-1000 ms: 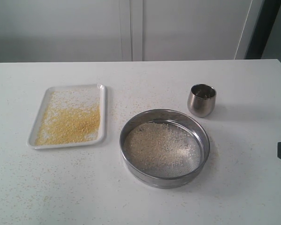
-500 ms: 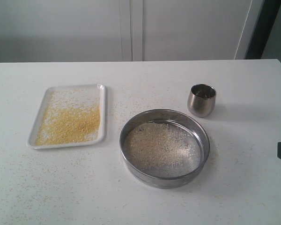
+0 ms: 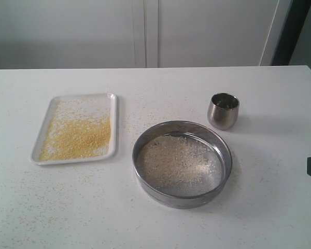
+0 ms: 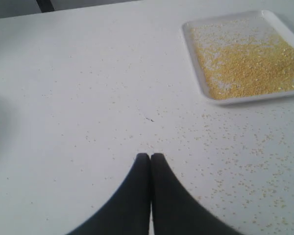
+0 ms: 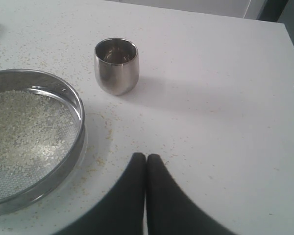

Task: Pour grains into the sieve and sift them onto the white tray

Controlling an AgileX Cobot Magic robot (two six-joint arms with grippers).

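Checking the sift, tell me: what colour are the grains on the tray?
Grains are yellow-tan; clearest in the left wrist view.

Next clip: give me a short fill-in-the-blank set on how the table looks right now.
In the exterior view the white tray lies to the ____ of the sieve.
The grains on the tray are mostly ____ in colour.
The steel cup stands ____ near the sieve.
The left tool and the right tool are both ____, holding nothing.
Missing words: left; yellow; upright; shut.
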